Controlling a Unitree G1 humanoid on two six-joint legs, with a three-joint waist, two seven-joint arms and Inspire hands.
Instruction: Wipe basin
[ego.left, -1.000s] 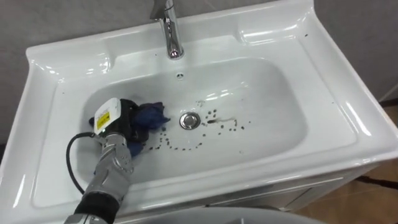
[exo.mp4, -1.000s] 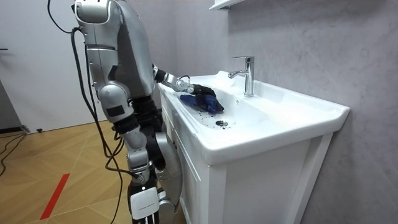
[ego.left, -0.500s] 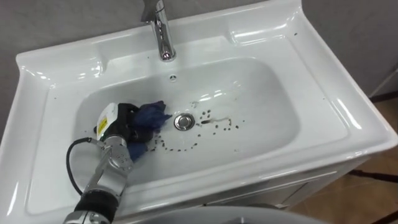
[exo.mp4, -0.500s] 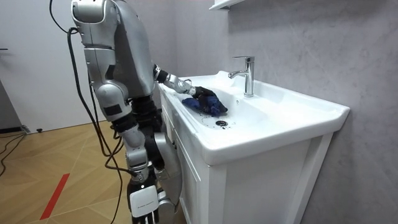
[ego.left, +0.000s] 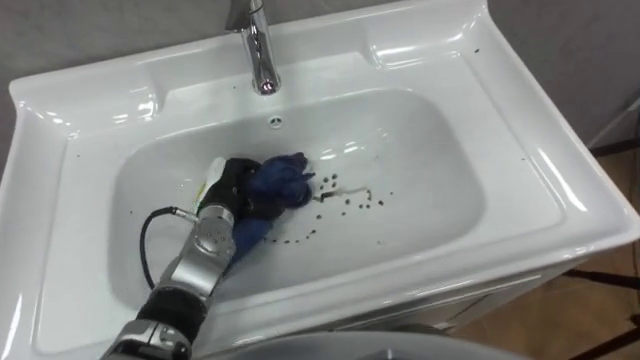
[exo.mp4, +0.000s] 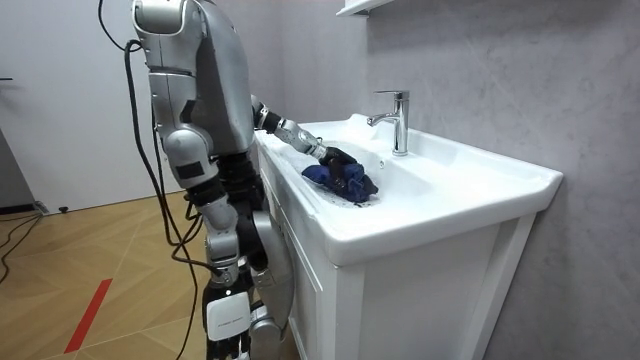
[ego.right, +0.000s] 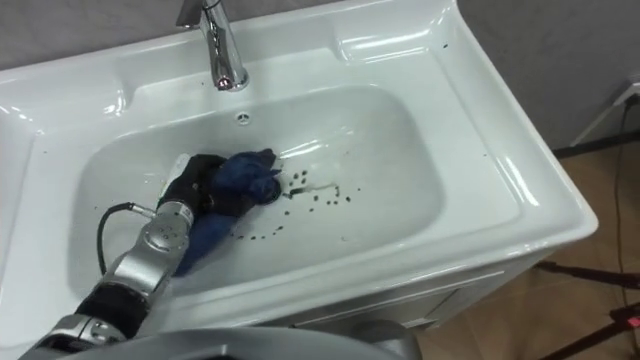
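A white basin (ego.left: 560, 190) lies below me, with a chrome tap (ego.left: 258, 50) at its back rim. My left hand (ego.left: 232, 185) is down in the bowl, left of centre, its dark fingers curled into a crumpled blue cloth (ego.left: 282, 180). The cloth lies over the middle of the bowl floor and hides the drain. Dark specks (ego.left: 355, 200) dot the white floor just right of the cloth, with more in an arc in front of it. In the room view I stand against the cabinet, left arm stretched into the bowl, cloth (exo.mp4: 350, 182) under the hand. My right hand (exo.mp4: 243, 335) hangs low by my side.
An overflow hole (ego.left: 277, 122) sits in the back wall under the tap. A wide flat rim runs around the bowl; its right side (ego.left: 520, 90) is bare. In the room view a white cabinet (exo.mp4: 420, 290) carries the basin against a grey wall, wood floor behind me.
My left hand has pushed the blue cloth to the right, from the bowl's left side onto the drain, covering it and some of the specks. The eye view shifted slightly.
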